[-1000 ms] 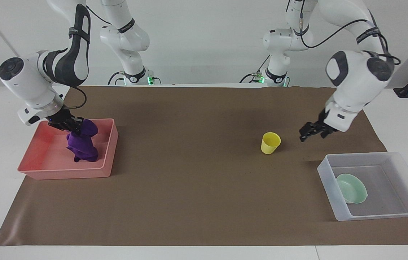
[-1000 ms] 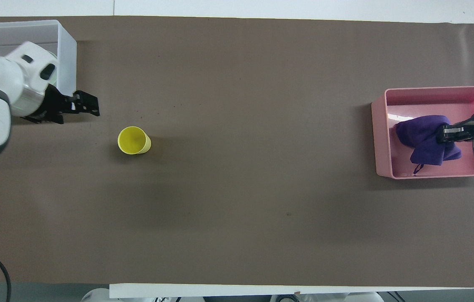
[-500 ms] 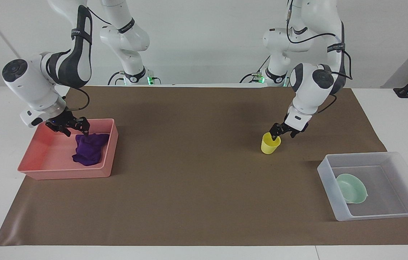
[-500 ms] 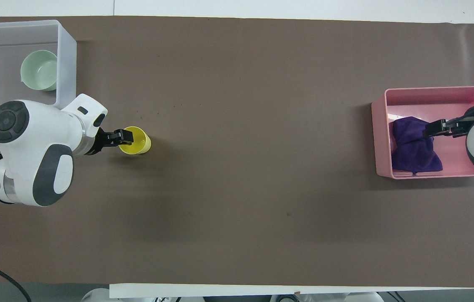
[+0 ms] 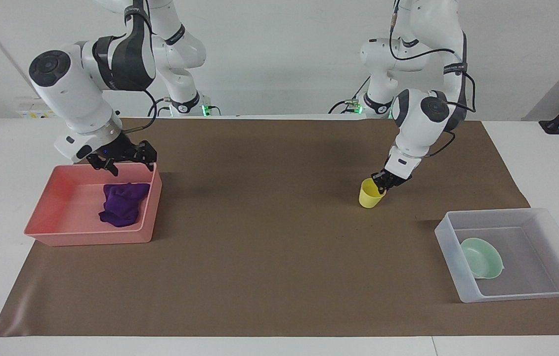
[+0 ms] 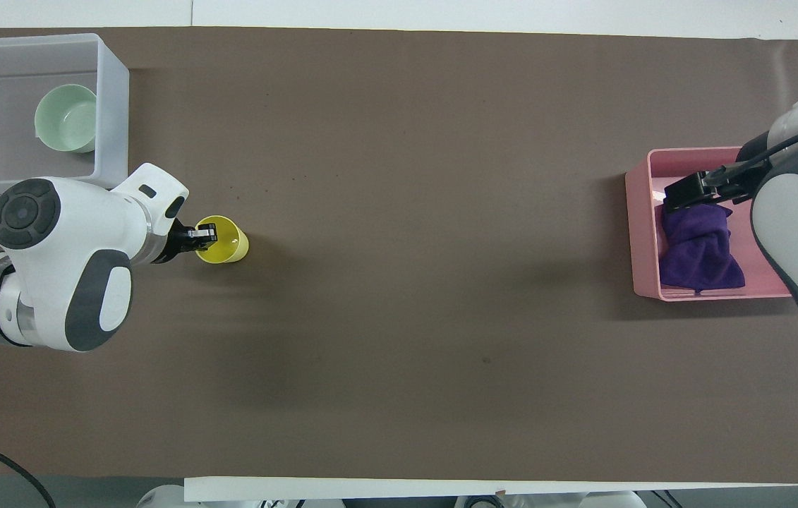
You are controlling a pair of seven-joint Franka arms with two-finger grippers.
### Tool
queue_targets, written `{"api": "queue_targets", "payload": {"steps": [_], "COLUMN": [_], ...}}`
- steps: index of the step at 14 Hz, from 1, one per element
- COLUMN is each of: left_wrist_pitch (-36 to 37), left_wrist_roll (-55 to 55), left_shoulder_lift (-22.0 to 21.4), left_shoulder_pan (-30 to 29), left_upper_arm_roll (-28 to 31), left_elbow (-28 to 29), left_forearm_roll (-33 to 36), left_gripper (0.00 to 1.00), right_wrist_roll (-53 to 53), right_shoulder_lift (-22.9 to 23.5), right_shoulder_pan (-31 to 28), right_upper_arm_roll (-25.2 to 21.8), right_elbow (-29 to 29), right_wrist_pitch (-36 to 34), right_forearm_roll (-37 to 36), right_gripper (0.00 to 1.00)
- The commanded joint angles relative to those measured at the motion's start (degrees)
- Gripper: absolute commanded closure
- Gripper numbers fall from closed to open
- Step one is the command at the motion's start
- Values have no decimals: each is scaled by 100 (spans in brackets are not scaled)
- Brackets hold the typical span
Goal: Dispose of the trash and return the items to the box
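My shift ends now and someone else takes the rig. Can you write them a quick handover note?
Left gripper: shut on the rim of the yellow cup, which stands on the brown mat.
Right gripper: open, empty, over the pink tray.
Done: purple cloth lies in the pink tray; green bowl sits in the clear box.
Left: carry the cup to the clear box and let go.

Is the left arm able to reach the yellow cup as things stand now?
Probably yes: the left gripper is already at the rim of the yellow cup, one finger seemingly inside, fingers apparently shut on the wall. Nothing stands around the cup, so the way looks free.
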State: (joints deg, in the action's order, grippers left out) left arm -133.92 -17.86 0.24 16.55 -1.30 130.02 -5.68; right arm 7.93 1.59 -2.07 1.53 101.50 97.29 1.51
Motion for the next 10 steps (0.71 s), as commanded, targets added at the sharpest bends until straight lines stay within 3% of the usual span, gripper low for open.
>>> {"api": "queue_targets", "payload": {"steps": [1, 3, 5, 7, 10], "left_wrist_pitch": [951, 1647, 2035, 1836, 836], "left_wrist_roll": [-103, -129, -243, -191, -174], "left_shoulder_lift": [-41, 37, 440, 958, 1845], "left_shoulder_pan": [-142, -537, -1124, -1801, -1954], "left_upper_arm_roll": [69, 78, 121, 139, 157], "left_elbow": [-904, -1826, -2697, -3339, -3580], "left_forearm_roll": [50, 41, 145, 382, 550], "left_gripper": [100, 100, 100, 100, 100], "right_wrist_roll": [-37, -37, -37, 16, 25], "right_shoulder_lift": [16, -45, -342, -615, -766], "right_shoulder_pan": [-48, -48, -48, -30, -39], "right_upper_arm_roll": [5, 14, 5, 5, 5], "right_elbow": [-541, -798, -659, -483, -438], "right_wrist_pitch": [-752, -1228, -1492, -1669, -1976], "right_forearm_roll": [-202, -423, -415, -406, -344], "right_gripper": [1, 1, 1, 1, 0]}}
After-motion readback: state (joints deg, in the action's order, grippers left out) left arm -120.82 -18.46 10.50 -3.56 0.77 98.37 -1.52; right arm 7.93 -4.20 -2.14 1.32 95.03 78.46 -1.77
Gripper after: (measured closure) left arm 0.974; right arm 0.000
